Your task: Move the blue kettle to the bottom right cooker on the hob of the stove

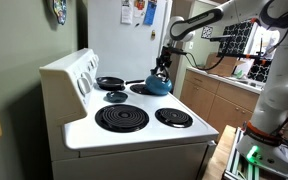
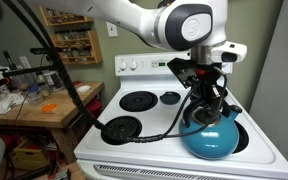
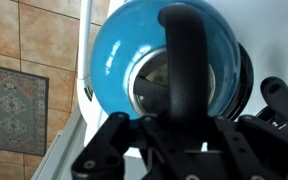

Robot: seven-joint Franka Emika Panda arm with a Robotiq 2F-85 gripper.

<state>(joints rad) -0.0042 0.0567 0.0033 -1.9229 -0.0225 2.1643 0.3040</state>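
The blue kettle [image 2: 212, 138] is glossy teal with a dark arched handle. It is at the front right of the hob of the stove [image 2: 159, 135], over the bottom right cooker [image 2: 242, 141], whose dark rim shows beside it. I cannot tell whether it rests on the coil or hangs just above it. My gripper [image 2: 206, 97] is above the kettle and shut on its handle. In an exterior view the kettle [image 1: 159, 86] and gripper [image 1: 164, 66] are at the far side of the hob [image 1: 149, 131]. In the wrist view the kettle [image 3: 119, 55] fills the upper middle of the frame under my gripper [image 3: 184, 130].
A black frying pan [image 1: 110, 82] sits at the far back by the raised knob panel [image 1: 79, 70]. The largest black coil [image 1: 121, 119] and a smaller dark coil [image 1: 174, 117] are bare. A wooden counter [image 2: 29, 105] with clutter stands beside the stove.
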